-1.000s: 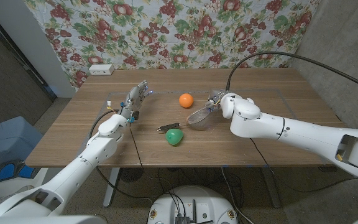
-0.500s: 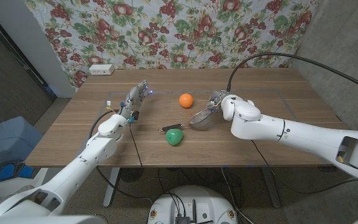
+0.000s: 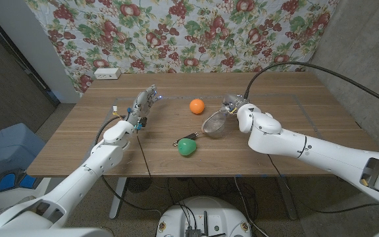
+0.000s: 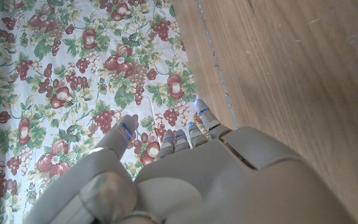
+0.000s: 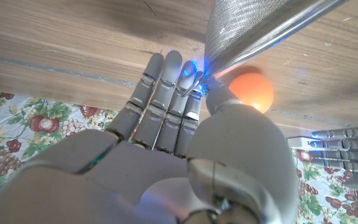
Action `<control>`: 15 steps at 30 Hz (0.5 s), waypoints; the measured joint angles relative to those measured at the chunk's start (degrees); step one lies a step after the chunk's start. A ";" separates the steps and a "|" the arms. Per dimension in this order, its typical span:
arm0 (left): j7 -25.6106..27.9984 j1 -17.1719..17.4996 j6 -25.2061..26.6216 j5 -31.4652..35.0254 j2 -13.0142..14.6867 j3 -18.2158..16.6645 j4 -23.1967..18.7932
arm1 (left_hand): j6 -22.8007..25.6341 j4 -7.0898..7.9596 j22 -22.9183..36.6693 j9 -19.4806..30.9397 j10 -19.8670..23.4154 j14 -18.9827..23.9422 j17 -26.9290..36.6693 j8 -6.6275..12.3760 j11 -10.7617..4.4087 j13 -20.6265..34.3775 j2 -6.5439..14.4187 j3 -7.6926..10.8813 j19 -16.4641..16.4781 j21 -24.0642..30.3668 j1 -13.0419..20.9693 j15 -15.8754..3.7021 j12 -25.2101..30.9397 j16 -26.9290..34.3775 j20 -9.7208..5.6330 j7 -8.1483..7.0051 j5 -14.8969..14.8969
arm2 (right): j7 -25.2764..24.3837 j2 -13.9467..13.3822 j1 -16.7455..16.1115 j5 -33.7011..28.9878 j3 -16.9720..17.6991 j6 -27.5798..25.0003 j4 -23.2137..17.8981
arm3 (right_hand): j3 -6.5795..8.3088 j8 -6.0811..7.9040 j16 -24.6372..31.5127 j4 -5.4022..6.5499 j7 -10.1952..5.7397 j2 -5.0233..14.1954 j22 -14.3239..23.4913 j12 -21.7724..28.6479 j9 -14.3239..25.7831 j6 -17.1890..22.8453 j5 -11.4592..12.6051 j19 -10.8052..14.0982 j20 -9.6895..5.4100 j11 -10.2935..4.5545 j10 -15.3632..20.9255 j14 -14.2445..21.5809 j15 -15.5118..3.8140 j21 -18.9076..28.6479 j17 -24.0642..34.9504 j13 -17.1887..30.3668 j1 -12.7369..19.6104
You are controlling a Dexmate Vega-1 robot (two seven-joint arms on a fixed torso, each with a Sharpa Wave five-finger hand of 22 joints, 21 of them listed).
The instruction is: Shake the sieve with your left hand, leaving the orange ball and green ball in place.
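Observation:
My right hand point(image 3: 233, 106) pinches the rim of the metal sieve point(image 3: 214, 123) and holds it tilted up over the table's middle. The sieve's dark handle tip point(image 3: 179, 141) points down beside the green ball point(image 3: 187, 147). The orange ball point(image 3: 197, 106) lies just behind the sieve. In the right wrist view the mesh point(image 5: 247, 25) sits between my thumb and fingers point(image 5: 166, 81), with the orange ball point(image 5: 251, 88) beyond. My left hand point(image 3: 143, 105) stands at the table's left with its fingers apart, holding nothing, well clear of the sieve; its own view shows the fingers point(image 4: 178, 140) stretched out.
A white box point(image 3: 106, 73) sits at the back left corner by the floral cloth point(image 3: 196, 33). A black cable point(image 3: 288, 64) arcs over the right side to my right wrist. The wooden table point(image 3: 308, 105) has bare surface at right and front left.
The sieve's bowl has tipped more upright and shifted a little right, and its handle tip has swung toward the green ball. My right forearm has dropped lower. The left hand has stayed still.

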 measured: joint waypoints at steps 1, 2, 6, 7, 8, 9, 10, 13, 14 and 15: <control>-0.16 -0.02 0.16 -0.01 0.07 0.02 0.00 | 0.00 -0.39 0.00 0.00 0.00 0.10 -0.17 0.00 0.00 0.00 0.00 -0.08 0.00 0.00 0.00 0.10 0.00 0.00 0.00 0.00 -0.01 | -0.58 0.20 -1.42 0.10 1.40 0.29 -0.02 | 0.00 0.00 0.00 0.00 0.00 0.00 0.00 0.00 0.00 0.00 0.00 0.22 0.20 0.00 0.00 0.00 0.00 0.07 0.00 0.03 0.00; -0.25 -0.06 0.24 -0.01 0.21 0.04 0.00 | 0.00 -0.63 0.00 0.00 0.02 0.19 -0.22 0.00 0.02 0.00 -0.01 -0.20 0.00 0.00 0.02 0.18 0.00 0.00 0.00 0.00 -0.01 | -1.48 0.35 -2.22 0.27 2.20 0.78 -0.03 | 0.00 0.00 0.00 0.00 0.00 0.00 0.00 0.01 0.00 0.00 0.00 0.39 0.00 0.00 0.00 0.00 0.00 0.23 0.11 0.03 0.00; -0.88 -0.20 0.84 -0.01 0.77 0.23 -0.02 | 0.69 -2.67 0.00 0.00 0.65 1.20 -0.22 0.21 0.65 0.00 -0.96 -0.34 0.83 -0.75 0.96 1.03 0.00 0.00 0.22 -0.03 -0.01 | -4.21 0.98 -4.48 0.66 4.48 2.01 -0.03 | 0.47 0.00 0.00 0.01 0.23 -0.29 0.00 0.01 0.22 -0.22 -0.04 0.39 0.00 0.01 0.01 0.51 -0.11 0.67 0.41 0.03 0.31; -0.88 -0.25 0.84 -0.01 0.91 0.29 -0.05 | 1.07 -3.25 0.00 0.00 0.96 1.74 -0.22 0.22 0.95 0.00 -1.24 -0.39 1.04 -1.04 1.24 1.08 0.25 0.00 0.43 -0.04 -0.01 | -4.40 0.98 -4.48 0.67 4.48 2.09 -0.03 | 0.47 0.00 0.00 0.01 0.23 -0.29 0.00 0.01 0.26 -0.22 -0.04 0.39 0.00 0.01 0.01 0.51 -0.11 0.67 0.52 0.03 0.31; -1.26 -0.29 1.19 0.00 1.01 0.31 -0.08 | 1.18 -3.73 0.00 0.00 1.25 2.09 -0.22 0.22 1.24 0.00 -1.39 -0.40 1.35 -1.04 1.39 1.23 0.39 0.00 0.29 -0.06 -0.01 | -5.16 1.31 -5.45 0.78 5.47 2.40 0.00 | 0.47 0.00 -0.01 0.01 0.23 -0.29 0.00 0.01 0.32 -0.22 -0.04 0.39 0.00 0.01 0.01 0.51 -0.11 0.67 0.53 0.03 0.31; -1.26 -0.40 1.19 0.00 1.27 0.40 -0.18 | 1.48 -4.21 0.00 0.00 1.60 2.34 -0.22 0.42 1.29 0.00 -1.54 -0.46 1.43 -1.26 1.55 1.31 0.39 0.00 0.21 -0.04 -0.01 | -6.10 1.31 -5.45 0.92 5.47 2.78 0.00 | 0.47 0.00 -0.01 0.01 0.23 -0.29 0.00 0.01 0.33 -0.22 -0.05 0.39 0.00 0.01 0.01 0.51 -0.11 0.67 0.53 0.14 0.31; -1.26 -0.42 1.19 0.00 1.33 0.42 -0.20 | 1.75 -4.53 0.00 0.00 1.88 2.34 -0.22 0.42 1.41 0.00 -1.51 -0.50 1.64 -1.26 1.51 1.31 0.39 0.00 0.42 -0.30 -0.01 | -6.31 1.31 -5.45 0.96 5.47 2.86 0.00 | 0.47 0.00 -0.01 0.01 0.23 -0.29 0.00 0.02 0.33 -0.22 -0.05 0.39 0.00 0.01 0.01 0.51 -0.11 0.96 0.69 0.29 0.31; -2.32 -0.65 2.18 0.12 1.91 0.65 -0.39 | 1.96 -5.16 0.00 0.00 2.41 3.14 -0.21 0.42 1.53 0.00 -1.92 -0.55 1.97 -1.48 1.92 1.49 0.39 0.00 0.75 -0.51 -0.01 | -8.21 2.29 -7.88 1.29 8.00 3.65 0.28 | 0.47 0.00 -0.01 0.01 0.23 -0.17 -0.01 0.02 0.33 -0.22 -0.05 0.39 0.00 0.01 0.01 0.84 -0.22 1.11 0.88 0.32 0.43; -2.32 -0.74 2.18 0.12 2.14 0.73 -0.48 | 1.96 -5.33 0.00 0.00 2.68 3.43 -0.22 0.41 1.63 0.00 -2.12 -0.64 2.37 -1.58 2.12 1.53 0.64 0.00 0.71 -0.51 -0.01 | -8.89 2.29 -7.88 1.39 8.00 3.94 0.28 | 0.47 0.01 -0.01 0.01 0.23 0.17 -0.01 0.02 0.33 -0.22 -0.22 0.39 0.00 0.01 0.01 0.93 -0.31 1.11 1.02 0.32 0.77; -2.88 -0.89 2.70 0.20 2.46 0.85 -0.56 | 2.00 -5.57 0.00 0.00 2.86 3.79 -0.21 0.41 1.75 0.00 -2.12 -0.64 2.39 -1.69 2.12 1.55 0.83 0.06 0.70 -0.49 -0.01 | -9.72 2.79 -8.95 1.55 9.13 4.27 0.45 | 0.47 0.14 -0.01 0.01 0.23 0.17 -0.01 0.02 0.33 -0.22 -0.23 0.39 0.00 0.01 0.01 0.93 -0.31 1.26 1.06 0.32 0.77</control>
